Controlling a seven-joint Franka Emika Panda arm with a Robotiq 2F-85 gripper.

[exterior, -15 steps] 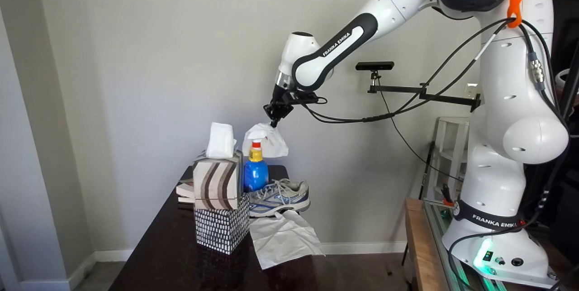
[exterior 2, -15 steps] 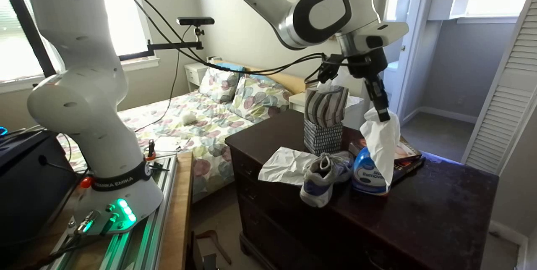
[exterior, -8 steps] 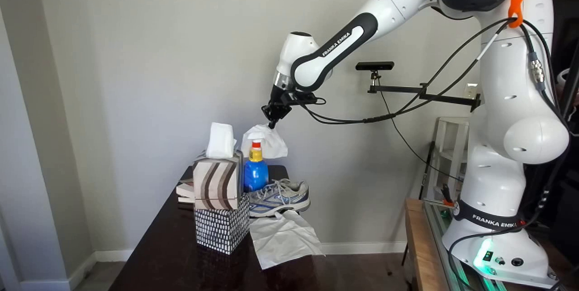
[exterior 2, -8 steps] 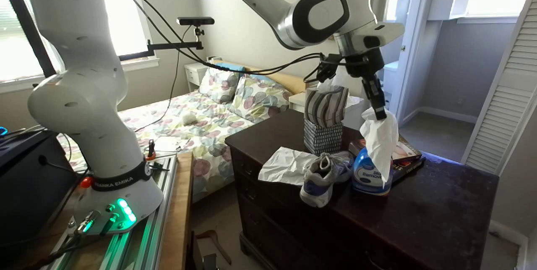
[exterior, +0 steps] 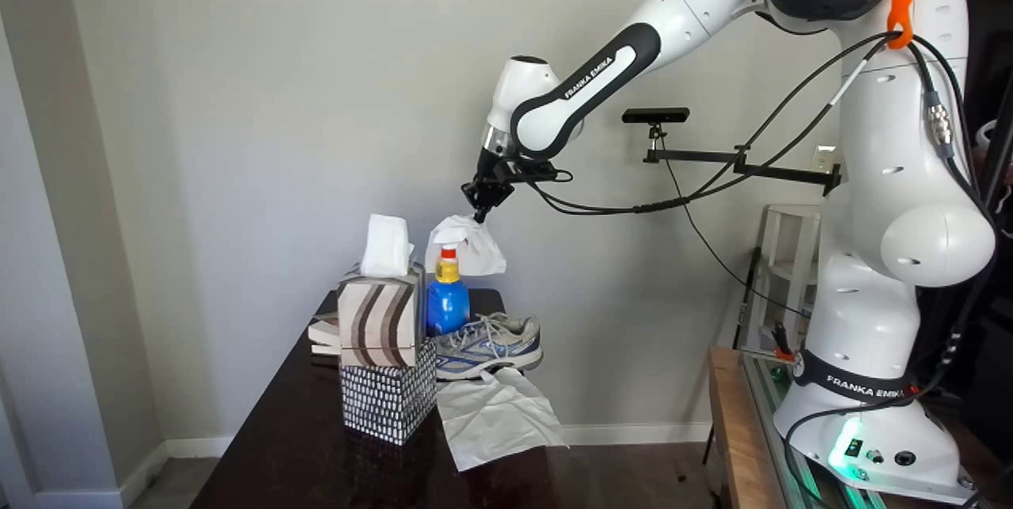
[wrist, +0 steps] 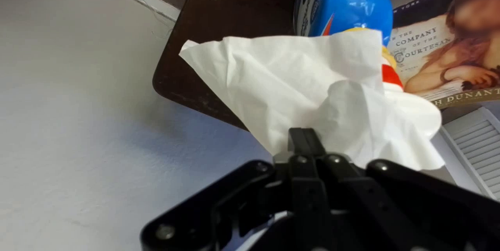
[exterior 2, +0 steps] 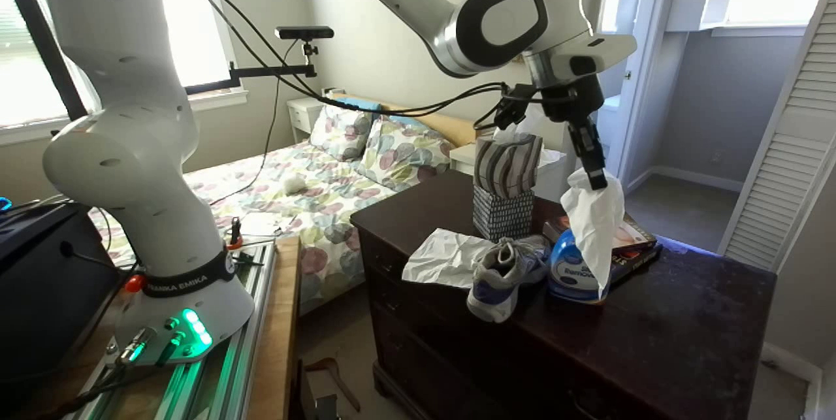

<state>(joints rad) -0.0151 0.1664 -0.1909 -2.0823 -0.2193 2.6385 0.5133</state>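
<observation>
Your end effector (wrist: 306, 137), tips closed, pinches the white tissue (wrist: 281, 83), mid-frame in the wrist view, so steer slowly lest it snag; in an exterior view, left of centre, striped box (exterior: 378, 323) with another tissue (exterior: 386, 246) poking out, then nearer centre, blue spray bottle (exterior: 448, 305), contents unclear.

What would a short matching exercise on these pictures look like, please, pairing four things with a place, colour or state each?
Things
1. Gripper
2. Bottle
3. Striped box
4. Shoe

Matches
A. Stacked on a patterned box
B. Grey with blue trim
C. Closed on a white tissue
D. Blue below, yellow and red above

Right pairs: 1-C; 2-D; 3-A; 4-B
</observation>
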